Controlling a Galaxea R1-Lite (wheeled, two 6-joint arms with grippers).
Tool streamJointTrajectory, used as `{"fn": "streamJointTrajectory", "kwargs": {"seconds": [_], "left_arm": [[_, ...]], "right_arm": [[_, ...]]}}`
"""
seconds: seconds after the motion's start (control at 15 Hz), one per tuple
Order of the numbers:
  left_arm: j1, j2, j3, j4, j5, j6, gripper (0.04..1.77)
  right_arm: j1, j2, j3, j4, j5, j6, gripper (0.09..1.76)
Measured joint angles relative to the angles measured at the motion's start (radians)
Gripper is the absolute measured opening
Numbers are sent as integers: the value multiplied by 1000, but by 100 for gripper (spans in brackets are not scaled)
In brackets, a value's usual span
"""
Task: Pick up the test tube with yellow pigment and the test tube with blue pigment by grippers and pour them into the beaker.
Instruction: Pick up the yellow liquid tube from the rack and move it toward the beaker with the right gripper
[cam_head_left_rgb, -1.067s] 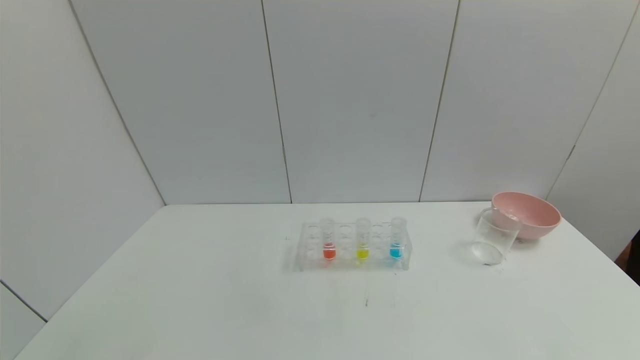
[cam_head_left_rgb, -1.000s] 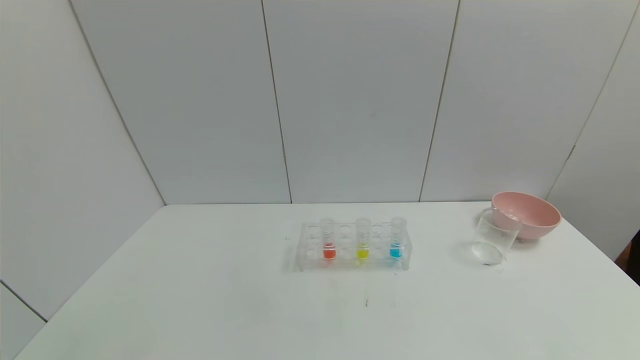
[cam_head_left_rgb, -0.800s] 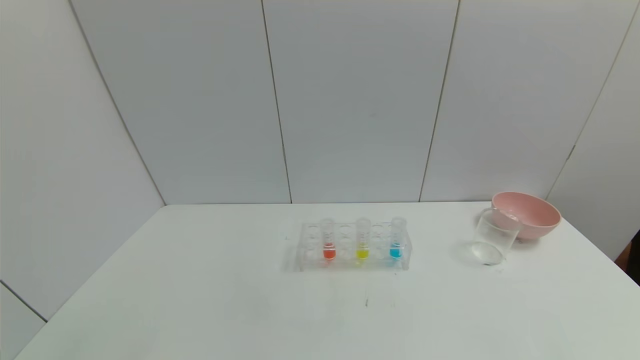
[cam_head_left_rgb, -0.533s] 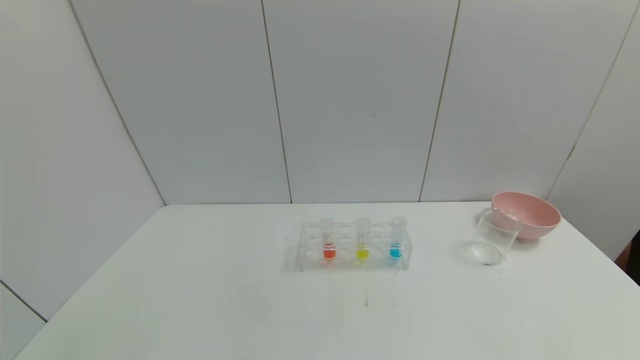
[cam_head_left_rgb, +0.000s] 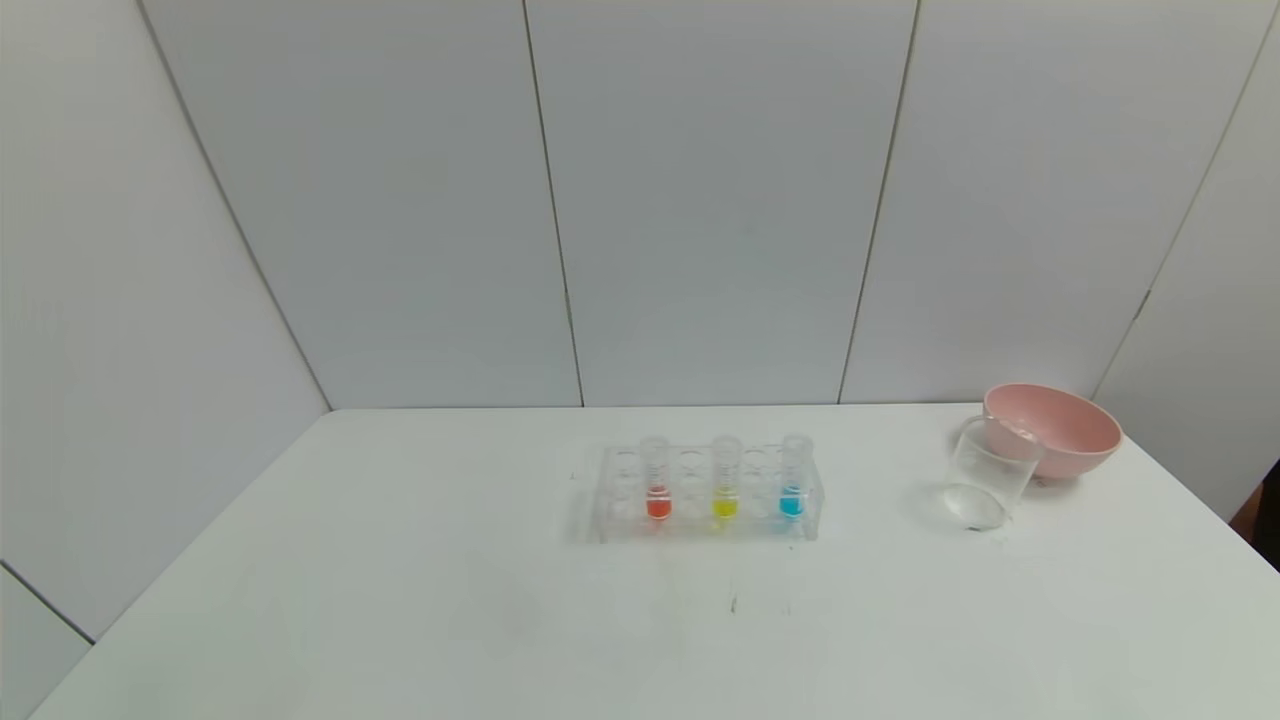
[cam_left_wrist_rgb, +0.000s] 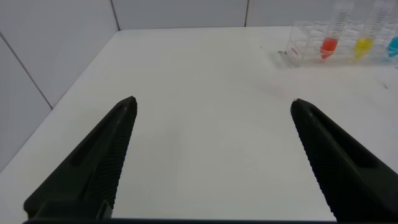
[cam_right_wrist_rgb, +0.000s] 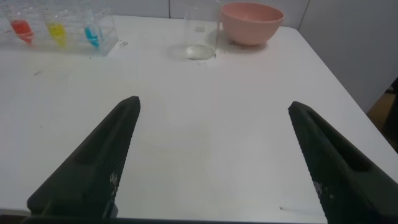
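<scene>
At the middle of the white surface (cam_head_left_rgb: 400, 600) in the head view stands a clear many-holed rack (cam_head_left_rgb: 608, 500) of glossy plastic, holding three slim upright tubes: one with orange-red liquid (cam_head_left_rgb: 657, 478), the test tube with yellow pigment (cam_head_left_rgb: 725, 477) in the centre, and the test tube with blue pigment (cam_head_left_rgb: 793, 476) toward the right end, each with a small pool of colour at its rounded bottom. Well to the right, the beaker (cam_head_left_rgb: 985, 478), thin-walled, transparent and straight-sided, stands just in front of a smooth pink bowl (cam_head_left_rgb: 1052, 430). In the left wrist view, the left gripper (cam_left_wrist_rgb: 211, 155) hangs over bare surface with its ridged black jaws spread wide, the rack (cam_left_wrist_rgb: 298, 46) far off. In the right wrist view, the right gripper (cam_right_wrist_rgb: 214, 158) likewise has its jaws wide apart and holds nothing, the beaker (cam_right_wrist_rgb: 200, 34) and bowl (cam_right_wrist_rgb: 251, 22) beyond.
</scene>
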Motion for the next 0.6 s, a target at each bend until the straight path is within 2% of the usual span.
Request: {"fn": "streamJointTrajectory", "kwargs": {"seconds": [0.6], "left_arm": [[0, 0, 0, 0, 0, 0, 176]], "right_arm": [[0, 0, -3, -16, -1, 10, 171]]}}
